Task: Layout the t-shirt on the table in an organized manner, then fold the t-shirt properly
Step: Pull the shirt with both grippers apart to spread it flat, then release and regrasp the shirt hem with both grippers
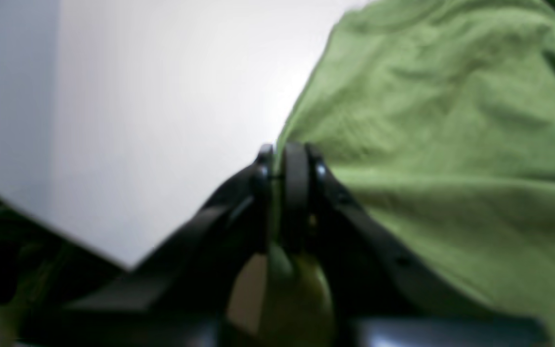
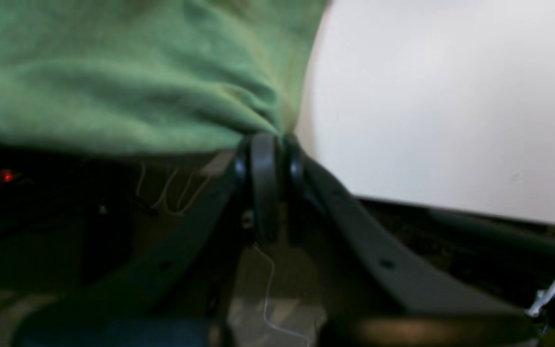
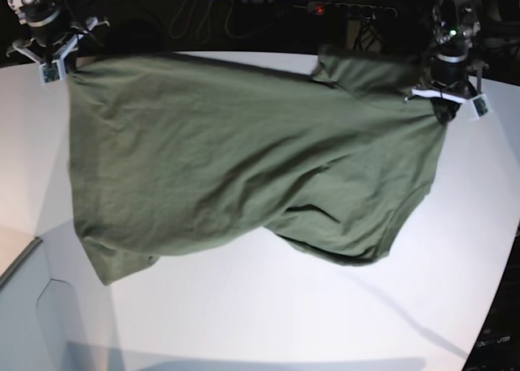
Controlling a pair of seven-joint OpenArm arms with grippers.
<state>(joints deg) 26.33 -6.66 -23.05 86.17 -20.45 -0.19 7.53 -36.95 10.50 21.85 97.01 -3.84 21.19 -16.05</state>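
Base view: t-shirt [image 3: 219, 160] spread but rumpled on counter [image 3: 268, 322], left hand [image 1: 284, 159] and right hand [image 2: 268, 144] pinching far edge; smoothing, folding pending.

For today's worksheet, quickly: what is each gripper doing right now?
Left gripper: closed on an edge of the t-shirt.
Right gripper: closed, pinching the t-shirt's other edge.

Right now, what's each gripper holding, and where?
Both grip the t-shirt: right gripper and left gripper each pinch a cloth edge at opposite far corners.
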